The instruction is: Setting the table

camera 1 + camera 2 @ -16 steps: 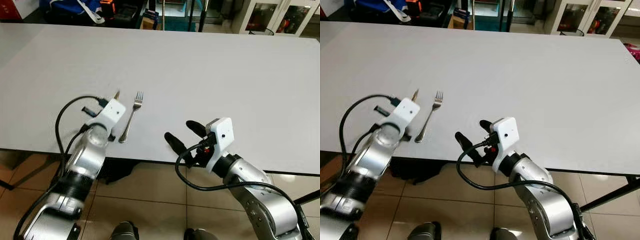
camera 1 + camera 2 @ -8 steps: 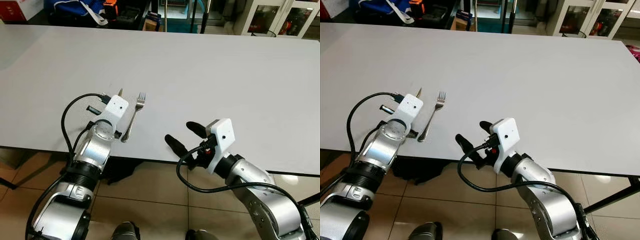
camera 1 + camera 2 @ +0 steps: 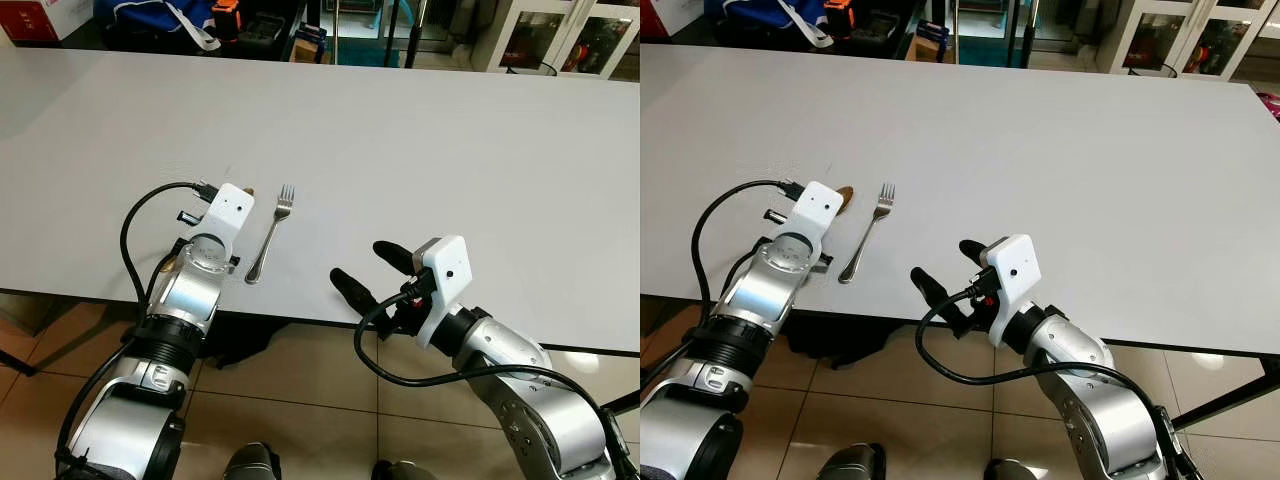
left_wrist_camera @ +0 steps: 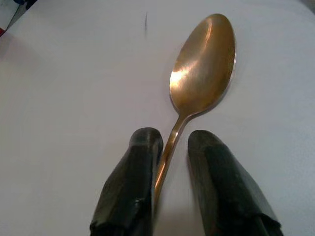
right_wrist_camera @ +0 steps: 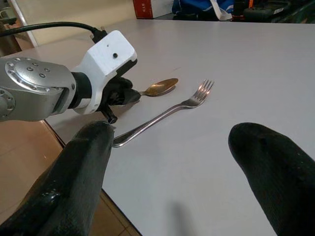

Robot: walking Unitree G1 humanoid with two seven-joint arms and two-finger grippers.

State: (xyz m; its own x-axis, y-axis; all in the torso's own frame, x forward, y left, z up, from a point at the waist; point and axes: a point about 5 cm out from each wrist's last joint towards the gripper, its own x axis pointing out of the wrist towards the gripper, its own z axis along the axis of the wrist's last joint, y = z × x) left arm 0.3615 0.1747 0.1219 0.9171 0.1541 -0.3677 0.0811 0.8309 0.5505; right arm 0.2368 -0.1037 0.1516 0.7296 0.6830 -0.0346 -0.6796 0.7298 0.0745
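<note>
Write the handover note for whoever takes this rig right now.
Left tool: fingers either side of the spoon handle, spoon lying on the table to the left of the fork; it no longer grips.
Right tool: open, empty, at the table's near edge.
Done: fork laid, spoon set beside it.
Left: withdraw the left arm, then probably fetch further items.

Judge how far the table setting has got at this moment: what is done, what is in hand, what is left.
Done: the fork lies flat on the white table near its front edge. In hand: the left tool's fingers are open around the spoon's handle, the spoon lying on the table beside the fork. Left: withdraw the left arm. The right tool hangs open, holding nothing.
</note>
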